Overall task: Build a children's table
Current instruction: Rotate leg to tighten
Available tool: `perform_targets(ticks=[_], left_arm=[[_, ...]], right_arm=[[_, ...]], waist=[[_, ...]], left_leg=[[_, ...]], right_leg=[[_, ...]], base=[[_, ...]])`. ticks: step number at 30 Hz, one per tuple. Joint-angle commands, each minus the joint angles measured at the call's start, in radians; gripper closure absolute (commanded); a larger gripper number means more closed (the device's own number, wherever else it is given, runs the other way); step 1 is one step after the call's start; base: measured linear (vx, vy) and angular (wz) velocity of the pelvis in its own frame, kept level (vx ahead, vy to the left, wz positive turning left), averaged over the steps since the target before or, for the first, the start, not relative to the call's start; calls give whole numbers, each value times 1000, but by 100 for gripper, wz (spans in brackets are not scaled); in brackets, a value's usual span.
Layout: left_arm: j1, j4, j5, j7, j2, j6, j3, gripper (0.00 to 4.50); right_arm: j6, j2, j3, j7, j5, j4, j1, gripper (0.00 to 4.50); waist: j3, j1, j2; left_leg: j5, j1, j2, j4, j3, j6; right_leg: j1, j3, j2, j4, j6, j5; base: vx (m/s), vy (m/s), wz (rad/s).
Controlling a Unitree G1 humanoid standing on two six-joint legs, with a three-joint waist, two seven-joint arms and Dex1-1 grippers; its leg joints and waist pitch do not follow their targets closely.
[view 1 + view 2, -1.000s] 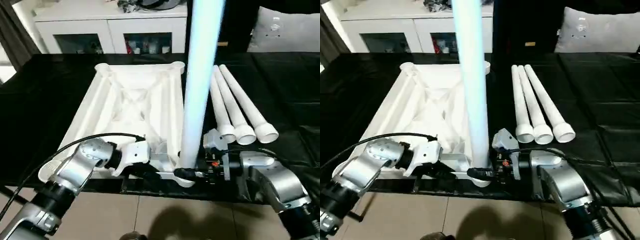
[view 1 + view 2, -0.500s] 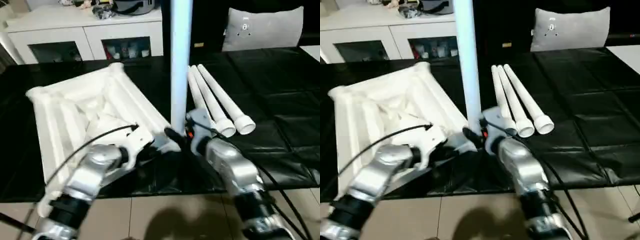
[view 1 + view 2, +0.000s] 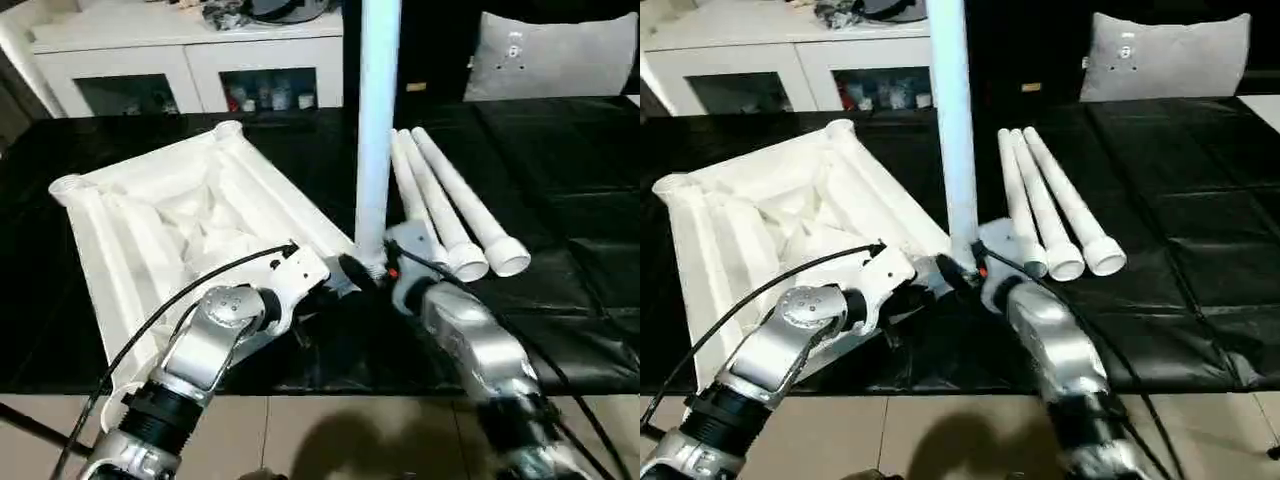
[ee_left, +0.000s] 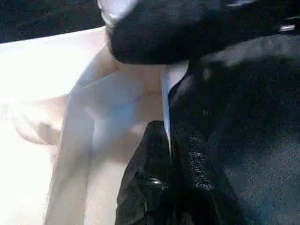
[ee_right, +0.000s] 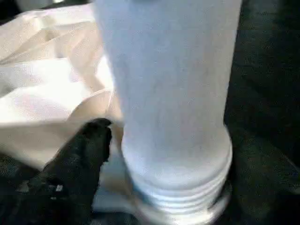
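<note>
Our tabletop point(image 3: 170, 215) has swung round on the black surface point(image 3: 560, 180) since a second ago, its near corner at five o'clock. Our left gripper point(image 4: 171, 154), pressed together, pinches its rim; our right gripper point(image 5: 161, 154) has spread around the upright leg point(image 3: 378, 130), likely seated. Three spare legs point(image 3: 450, 215) lie beside it at three o'clock.

A thick white leg point(image 5: 168, 89) stands upright in the centre of the frame, its ribbed end seated in a round socket point(image 5: 180, 208) at the bottom. The ribbed white tabletop point(image 5: 42, 75) spreads across the upper left, and a black finger point(image 5: 77, 164) rises from the lower left, just beside the leg.
</note>
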Motion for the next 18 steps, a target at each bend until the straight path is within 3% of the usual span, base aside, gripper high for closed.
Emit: perform_targets(ticks=[1,6,8,9,13,18], left_arm=[[-23,24,12,-45,34,-63,-18,450],[-33,67,0,-146,98,-140,-35,450],[-34,71,-2,-158,106,-149,-37,450],[-35,78,-17,-202,125,-179,-42,450],[-38,97,-28,-321,178,-243,-74,450],[-47,110,-41,-420,210,-299,-99,450]], right_arm=[[-2,-32,44,100,36,-53,21,22],[-19,-161,51,250,47,-97,55,3],[-20,-172,48,263,50,-99,55,3],[-26,-206,44,312,63,-112,58,3],[-32,-295,52,452,95,-125,49,3],[-61,-358,87,554,98,-133,39,3]], waist=[[-57,4,-4],[-59,10,-5],[-59,13,-4],[-59,14,3],[-61,23,-5],[-61,39,-7]], left_leg=[[-278,10,54,-72,-29,16],[-256,7,56,-68,-28,33],[-253,7,55,-66,-27,39],[-253,8,57,-67,-29,38],[-249,9,59,-64,-27,50],[-224,9,61,-60,-23,61]], right_leg=[[34,46,-80,-89,-162,-246],[37,43,-80,-84,-180,-202],[37,44,-81,-84,-187,-200],[36,43,-82,-81,-193,-196],[40,42,-82,-81,-205,-178],[37,42,-84,-77,-215,-185]], base=[[0,0,0],[0,0,0],[0,0,0],[0,0,0],[0,0,0],[0,0,0]])
